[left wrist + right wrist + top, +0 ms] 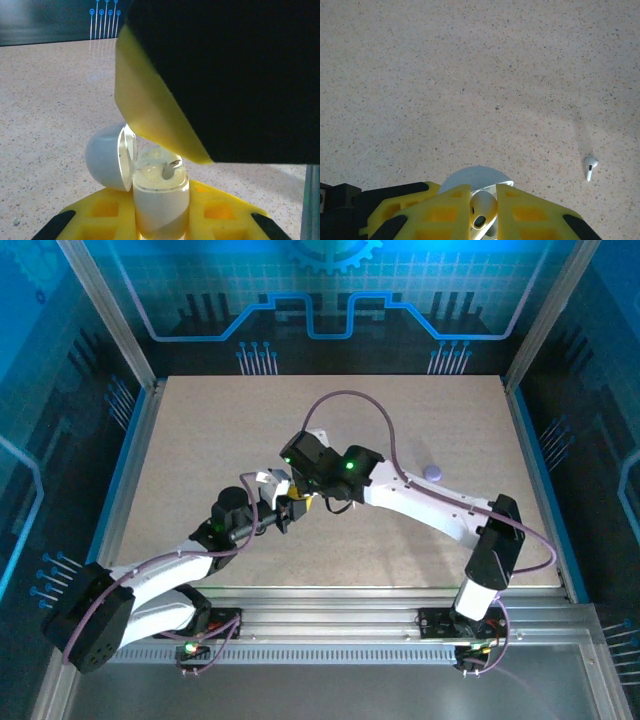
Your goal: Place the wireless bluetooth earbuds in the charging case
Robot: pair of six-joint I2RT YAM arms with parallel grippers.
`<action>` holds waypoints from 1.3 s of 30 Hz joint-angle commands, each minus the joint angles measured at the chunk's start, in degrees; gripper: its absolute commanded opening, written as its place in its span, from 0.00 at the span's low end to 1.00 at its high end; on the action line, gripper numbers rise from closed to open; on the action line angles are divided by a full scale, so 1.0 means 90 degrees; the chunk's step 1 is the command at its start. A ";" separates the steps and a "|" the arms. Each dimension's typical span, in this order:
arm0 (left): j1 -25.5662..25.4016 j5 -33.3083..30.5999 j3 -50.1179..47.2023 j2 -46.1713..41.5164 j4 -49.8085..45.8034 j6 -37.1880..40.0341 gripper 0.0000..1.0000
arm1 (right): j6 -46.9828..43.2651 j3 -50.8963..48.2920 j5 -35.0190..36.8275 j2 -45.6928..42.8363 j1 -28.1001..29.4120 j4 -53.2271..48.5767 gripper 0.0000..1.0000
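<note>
Gripping the open charging case (161, 197), the left hand (160, 222) hangs well inside every edge of the desk (200, 440); the right hand (482, 216) pinches a white earbud (482, 209) just above.

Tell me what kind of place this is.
Probably a robotics lab workcell: an aluminium frame with blue circuit-print panels encloses a speckled table, with the left arm and right arm bolted at its near edge.

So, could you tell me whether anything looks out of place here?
One white earbud lies loose on the table, well apart from the open charging case held by the left gripper.
</note>
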 commanded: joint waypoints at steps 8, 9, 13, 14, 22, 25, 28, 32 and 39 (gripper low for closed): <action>-0.0056 0.0142 0.0205 -0.0249 0.0170 0.0073 0.11 | -0.0040 -0.0388 0.0151 -0.0348 0.0181 0.0388 0.16; -0.0054 0.0138 0.0215 -0.0249 0.0180 0.0066 0.11 | -0.0032 -0.0459 0.0159 -0.0391 0.0195 0.0428 0.16; -0.0069 0.0142 0.0225 -0.0249 0.0253 0.0002 0.11 | -0.0024 -0.0764 0.0200 -0.0602 0.0263 0.0682 0.16; -0.0076 0.0145 0.0225 -0.0252 0.0263 -0.0006 0.11 | -0.0038 -0.0822 0.0230 -0.0654 0.0283 0.0725 0.16; -0.0086 0.0111 0.0269 -0.0347 0.0234 -0.0017 0.11 | -0.0116 -0.1264 0.0142 -0.0955 0.0352 0.1159 0.16; -0.0093 0.0072 0.0264 -0.0401 0.0220 -0.0026 0.12 | -0.0146 -0.1380 0.0154 -0.1044 0.0395 0.1241 0.16; -0.0097 0.0016 0.0273 -0.0454 0.0181 -0.0054 0.12 | -0.0173 -0.1496 0.0208 -0.1138 0.0466 0.1307 0.16; -0.0092 -0.0036 0.0293 -0.0488 0.0163 -0.0071 0.12 | -0.0236 -0.1652 0.0270 -0.1266 0.0537 0.1462 0.16; -0.0090 -0.0027 0.0327 -0.0465 0.0132 -0.0053 0.12 | -0.0342 -0.1796 0.0235 -0.1347 0.0623 0.1645 0.17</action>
